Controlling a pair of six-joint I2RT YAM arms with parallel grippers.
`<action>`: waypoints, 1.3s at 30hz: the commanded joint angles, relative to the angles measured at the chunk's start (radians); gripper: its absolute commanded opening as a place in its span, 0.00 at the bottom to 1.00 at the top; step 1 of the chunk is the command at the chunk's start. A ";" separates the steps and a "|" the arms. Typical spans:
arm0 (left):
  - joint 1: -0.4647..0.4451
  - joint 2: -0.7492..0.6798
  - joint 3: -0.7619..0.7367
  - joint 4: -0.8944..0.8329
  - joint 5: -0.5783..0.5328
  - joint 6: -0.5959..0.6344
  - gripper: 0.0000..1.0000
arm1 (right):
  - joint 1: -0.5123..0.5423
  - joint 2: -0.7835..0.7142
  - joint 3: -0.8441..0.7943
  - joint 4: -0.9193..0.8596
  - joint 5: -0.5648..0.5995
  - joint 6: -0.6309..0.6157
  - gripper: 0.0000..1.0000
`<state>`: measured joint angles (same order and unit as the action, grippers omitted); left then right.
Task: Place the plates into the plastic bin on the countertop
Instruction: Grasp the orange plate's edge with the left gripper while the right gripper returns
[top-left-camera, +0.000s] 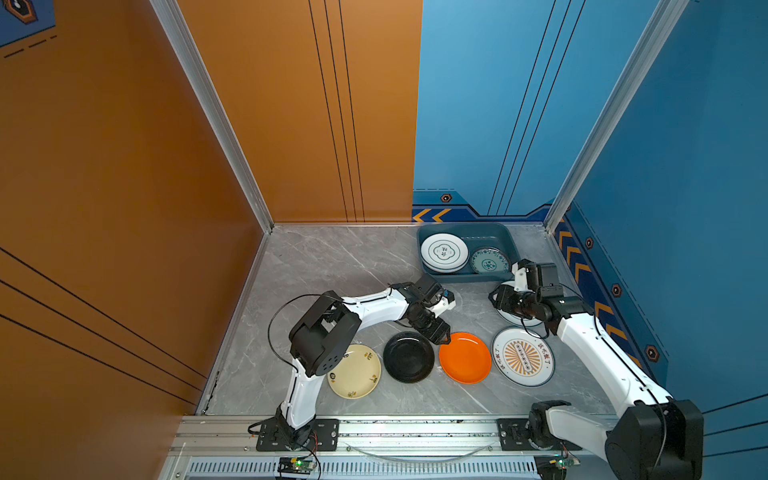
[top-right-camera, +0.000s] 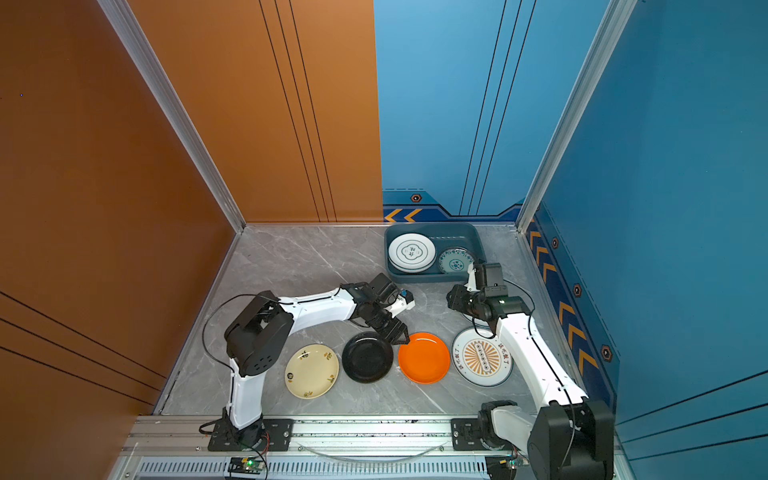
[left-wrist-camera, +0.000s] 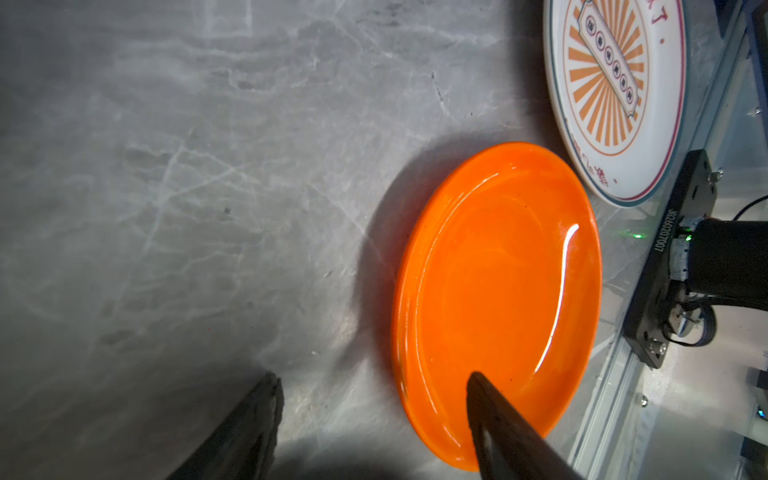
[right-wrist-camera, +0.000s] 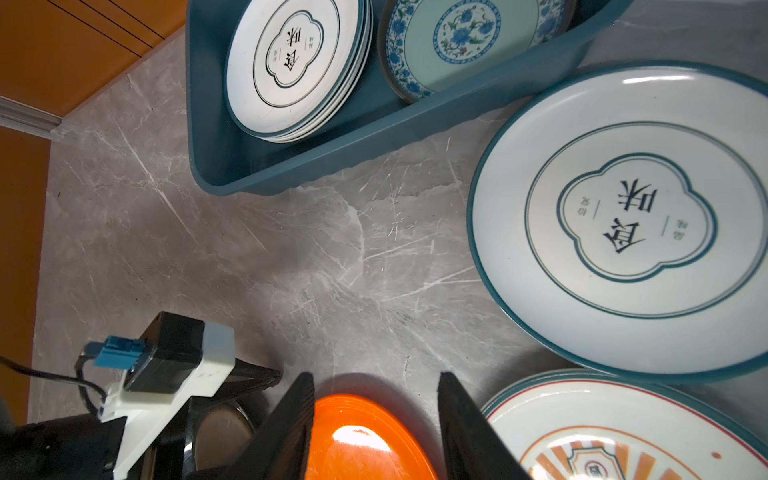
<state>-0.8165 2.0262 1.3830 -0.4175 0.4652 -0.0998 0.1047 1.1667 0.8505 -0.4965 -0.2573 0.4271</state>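
Five plates lie outside the bin (top-left-camera: 513, 249), so you are roughly midway through the job.

Top views: the cream plate (top-left-camera: 354, 371), black plate (top-left-camera: 408, 357), orange plate (top-left-camera: 464, 357) and sunburst plate (top-left-camera: 523, 356) sit in a row near the front of the countertop (top-left-camera: 332, 266). The fifth is mostly hidden under your right arm. The bin stands at the back right corner and holds a white stack (top-left-camera: 444, 252) and a teal plate (top-left-camera: 490, 262). Your left gripper (top-left-camera: 441, 338) is down at the orange plate's rim, on the side facing the black plate.

Left wrist view: the jaws are apart. One finger (left-wrist-camera: 498, 424) is over the plate's inside, the other (left-wrist-camera: 249, 428) over bare countertop. They straddle the rim, probably because a flat plate offers only its edge to pinch. There is no grip yet.

Right wrist view: your right gripper (right-wrist-camera: 376, 376) is partly spread and empty, well above the countertop. It is near the ringed plate (right-wrist-camera: 623, 216), which lies just beside the bin. This plate looks like its next pick.
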 joint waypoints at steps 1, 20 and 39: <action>-0.011 0.036 0.038 -0.037 0.035 0.026 0.65 | 0.000 -0.003 -0.027 0.032 -0.016 0.022 0.51; -0.051 0.126 0.079 -0.075 0.024 0.016 0.43 | -0.024 0.005 -0.070 0.072 -0.030 0.021 0.51; -0.059 0.167 0.094 -0.110 -0.009 0.006 0.19 | -0.029 -0.014 -0.098 0.078 -0.033 0.030 0.51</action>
<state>-0.8551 2.1323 1.4868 -0.4458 0.4732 -0.0975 0.0837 1.1721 0.7689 -0.4335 -0.2855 0.4454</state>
